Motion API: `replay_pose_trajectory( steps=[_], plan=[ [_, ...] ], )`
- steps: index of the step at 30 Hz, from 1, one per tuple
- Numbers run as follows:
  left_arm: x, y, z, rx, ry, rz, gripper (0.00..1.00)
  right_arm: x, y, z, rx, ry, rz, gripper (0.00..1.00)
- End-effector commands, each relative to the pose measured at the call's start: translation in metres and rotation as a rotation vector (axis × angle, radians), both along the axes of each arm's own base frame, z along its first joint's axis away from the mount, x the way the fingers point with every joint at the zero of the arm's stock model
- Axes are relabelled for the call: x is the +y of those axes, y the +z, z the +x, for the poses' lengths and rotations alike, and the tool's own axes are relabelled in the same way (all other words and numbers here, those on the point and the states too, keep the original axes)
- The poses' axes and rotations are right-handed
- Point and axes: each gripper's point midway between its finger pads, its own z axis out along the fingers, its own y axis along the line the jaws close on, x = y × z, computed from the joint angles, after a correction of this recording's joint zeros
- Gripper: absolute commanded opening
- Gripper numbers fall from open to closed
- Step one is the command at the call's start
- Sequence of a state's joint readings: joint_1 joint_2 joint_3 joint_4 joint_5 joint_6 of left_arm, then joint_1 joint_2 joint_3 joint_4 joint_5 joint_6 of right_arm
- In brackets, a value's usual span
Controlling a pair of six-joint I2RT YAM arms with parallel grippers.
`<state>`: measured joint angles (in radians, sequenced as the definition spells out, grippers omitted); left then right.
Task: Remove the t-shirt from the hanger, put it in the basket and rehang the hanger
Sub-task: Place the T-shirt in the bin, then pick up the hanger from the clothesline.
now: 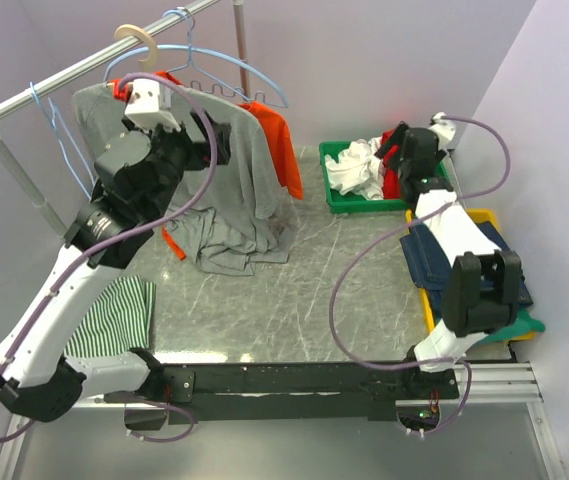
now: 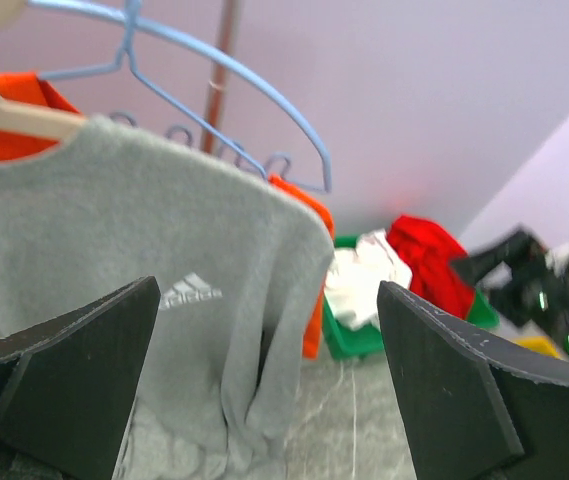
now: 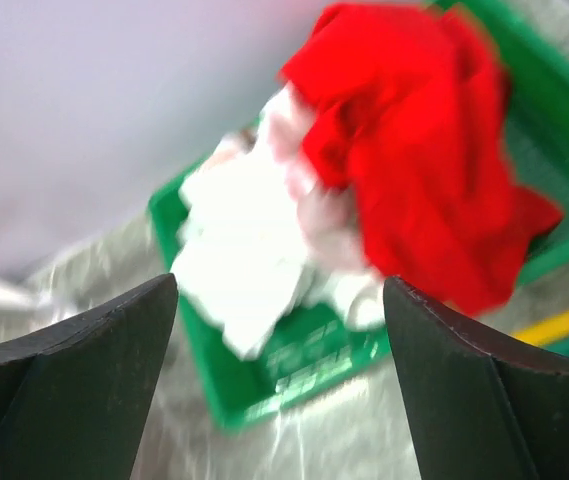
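Arms: two; left arm (image 1: 54,300), right arm (image 1: 454,230)
Grippers: two; left gripper (image 2: 266,290), right gripper (image 3: 279,283)
Rails: one; rail (image 1: 64,75)
Hangers: three; wooden hanger (image 1: 139,38); upper blue wire hanger (image 1: 264,85); left blue wire hanger (image 1: 52,115)
Hung shirts: two; grey t-shirt (image 1: 234,180), orange shirt (image 1: 282,145)
Bins: two; green bin (image 1: 336,200), yellow bin (image 1: 426,300)
Garments in green bin: two; white garment (image 3: 244,260), red garment (image 3: 414,150)
Garments lying on table (image 1: 304,290): one; striped garment (image 1: 114,315)

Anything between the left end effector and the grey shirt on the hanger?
Nothing visible. The left end effector is open and faces the grey shirt head-on, and the left wrist view shows only open air between its fingers and the fabric.
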<state>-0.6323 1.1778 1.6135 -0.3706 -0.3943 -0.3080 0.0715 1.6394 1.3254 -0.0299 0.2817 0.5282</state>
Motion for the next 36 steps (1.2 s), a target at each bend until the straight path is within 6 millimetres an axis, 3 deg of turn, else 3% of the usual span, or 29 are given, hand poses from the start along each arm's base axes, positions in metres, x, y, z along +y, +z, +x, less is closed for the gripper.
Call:
replay_pose_trajectory(
  steps=[1,3,7,11,16,21,24,29,36],
  plan=[
    [0.014,0.023,0.02,-0.041,0.113,-0.045,0.97,0.04,0.045,-0.032,-0.098,0.099,-0.052,0.91],
    [0.02,0.028,0.028,-0.04,0.151,-0.065,0.98,0.065,0.051,-0.042,-0.125,0.172,-0.057,0.92],
    [0.03,0.027,0.052,-0.027,0.226,-0.085,0.99,0.097,0.072,-0.066,-0.167,0.281,-0.062,0.92],
    [0.049,0.025,0.076,-0.015,0.292,-0.131,0.99,0.118,0.08,-0.085,-0.202,0.365,-0.05,0.92],
    [0.052,0.012,0.109,0.008,0.299,-0.151,0.99,0.125,0.091,-0.105,-0.239,0.408,-0.038,0.92],
    [0.04,0.004,0.126,0.01,0.23,-0.167,0.99,0.125,0.091,-0.116,-0.247,0.414,-0.05,0.91],
    [0.032,-0.012,0.136,0.055,0.208,-0.146,0.97,0.123,0.087,-0.119,-0.239,0.414,-0.057,0.91],
    [0.04,-0.035,0.13,0.106,0.24,-0.096,0.77,0.122,0.081,-0.121,-0.234,0.415,-0.055,0.91],
    [0.067,-0.043,0.086,0.127,0.29,-0.063,0.79,0.129,0.083,-0.122,-0.247,0.43,-0.033,0.91]
  ],
)
